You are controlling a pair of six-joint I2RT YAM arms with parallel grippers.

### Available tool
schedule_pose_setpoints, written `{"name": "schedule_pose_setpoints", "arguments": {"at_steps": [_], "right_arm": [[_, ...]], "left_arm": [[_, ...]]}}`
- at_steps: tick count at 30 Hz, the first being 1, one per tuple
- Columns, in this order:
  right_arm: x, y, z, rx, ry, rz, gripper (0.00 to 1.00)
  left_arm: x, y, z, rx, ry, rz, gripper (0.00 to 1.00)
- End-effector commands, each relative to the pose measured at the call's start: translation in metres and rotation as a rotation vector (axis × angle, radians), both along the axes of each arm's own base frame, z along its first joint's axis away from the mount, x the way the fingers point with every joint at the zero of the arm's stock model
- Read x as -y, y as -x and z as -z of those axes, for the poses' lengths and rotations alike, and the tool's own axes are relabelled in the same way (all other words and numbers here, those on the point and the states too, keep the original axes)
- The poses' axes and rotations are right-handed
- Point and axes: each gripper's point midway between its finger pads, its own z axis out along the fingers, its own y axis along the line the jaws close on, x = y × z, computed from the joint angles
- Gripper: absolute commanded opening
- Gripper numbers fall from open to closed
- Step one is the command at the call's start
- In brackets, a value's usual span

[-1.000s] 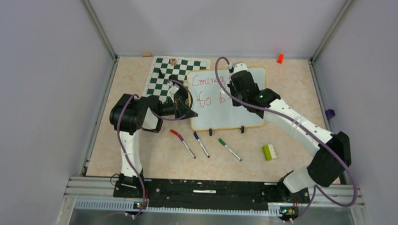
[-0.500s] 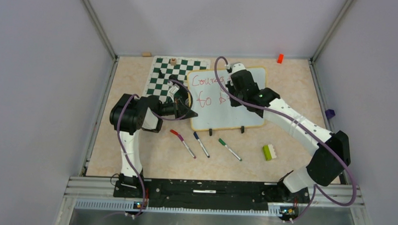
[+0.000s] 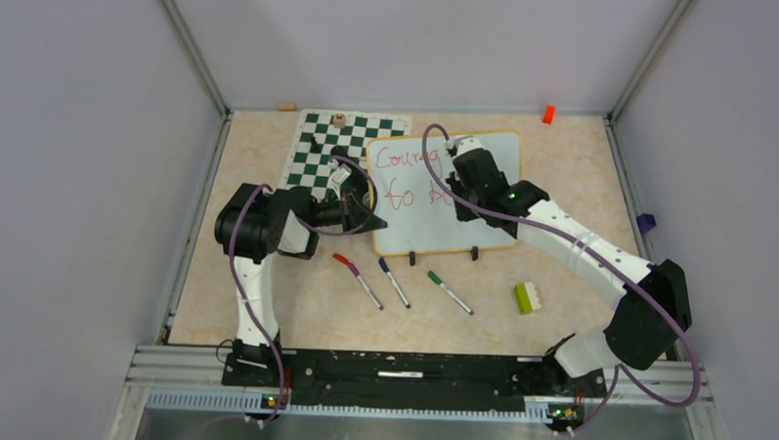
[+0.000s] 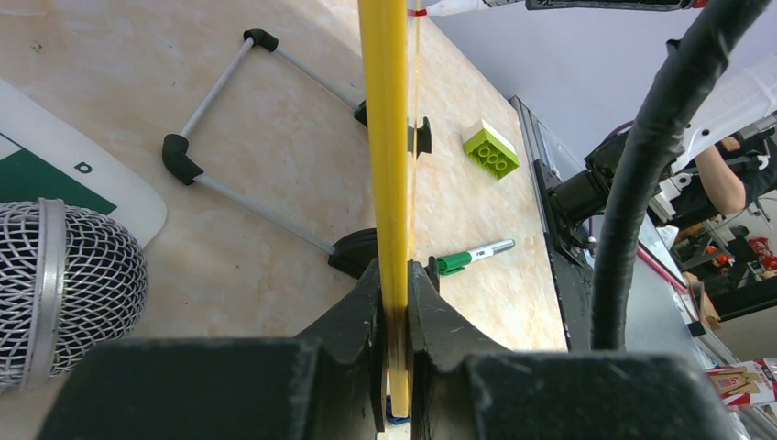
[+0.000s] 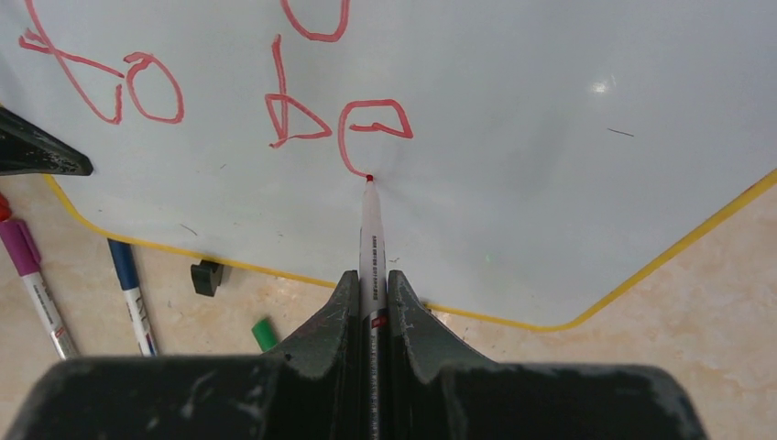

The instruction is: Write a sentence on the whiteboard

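Note:
The whiteboard (image 3: 469,223), glossy white with a yellow rim (image 4: 385,137), stands propped at a slant in the middle of the table. My left gripper (image 3: 370,222) (image 4: 394,298) is shut on its left edge. My right gripper (image 3: 457,190) (image 5: 371,280) is shut on a red marker (image 5: 370,229) whose tip touches the board. The sentence (image 3: 405,177) is in red: a first line "Coura…", partly hidden by my right arm, and a second line, "to be" (image 5: 302,124). The tip rests at the lower left of the "e".
A green-and-white chessboard mat (image 3: 315,154) with a few pieces lies behind the board's left side. Three capped markers, purple (image 3: 356,279), blue (image 3: 394,282) and green (image 3: 450,292), lie in front of it. A green-and-white brick (image 3: 527,298) sits front right and an orange block (image 3: 548,114) far back.
My right gripper has shifted slightly right and toward the near edge along the second line, drawing the letter after "b". The left arm and the board have not moved.

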Motion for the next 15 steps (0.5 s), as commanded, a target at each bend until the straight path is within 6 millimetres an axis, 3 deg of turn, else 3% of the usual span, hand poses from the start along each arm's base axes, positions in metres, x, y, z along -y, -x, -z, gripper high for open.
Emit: {"name": "schedule_pose_setpoints", "arguments": {"at_steps": [1,9,15], "right_arm": [[0.026,-0.015,-0.019,0.090,0.042,0.118,0.00],[0.011,-0.008,-0.055,0.145,-0.082,0.048,0.00],[-0.012,0.015,-0.061,0.147,-0.188,-0.079,0.00]], "left_arm": [[-0.001,0.000,-0.018,0.184,0.010,0.015,0.00],[-0.001,0.000,-0.017,0.183,0.010,0.016,0.00],[-0.001,0.000,-0.017,0.182,0.010,0.015,0.00]]}}
